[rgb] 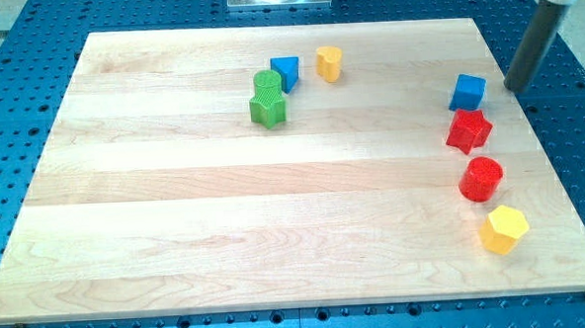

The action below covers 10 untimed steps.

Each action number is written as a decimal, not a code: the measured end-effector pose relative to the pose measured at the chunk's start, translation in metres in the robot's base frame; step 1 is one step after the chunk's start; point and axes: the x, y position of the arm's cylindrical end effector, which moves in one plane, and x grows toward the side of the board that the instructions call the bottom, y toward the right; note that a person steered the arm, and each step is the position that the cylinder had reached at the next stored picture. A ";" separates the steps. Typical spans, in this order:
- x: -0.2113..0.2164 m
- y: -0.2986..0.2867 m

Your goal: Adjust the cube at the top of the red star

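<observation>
A blue cube (467, 92) sits near the board's right edge, just above and touching the red star (468, 130). My tip (514, 86) is at the lower end of the dark rod, a short way to the right of the blue cube, near the board's right edge and apart from the cube.
A red cylinder (481, 178) and a yellow hexagonal block (503, 229) lie below the star. At the view's top middle sit a green star (267, 109), a green cylinder (267, 83), a blue block (286, 72) and a yellow block (329, 63). The wooden board (225, 206) rests on a blue perforated table.
</observation>
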 end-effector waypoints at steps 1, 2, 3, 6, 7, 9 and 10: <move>0.005 -0.030; 0.005 -0.057; 0.004 -0.075; 0.010 -0.159; 0.011 -0.128; 0.008 -0.126; -0.032 -0.084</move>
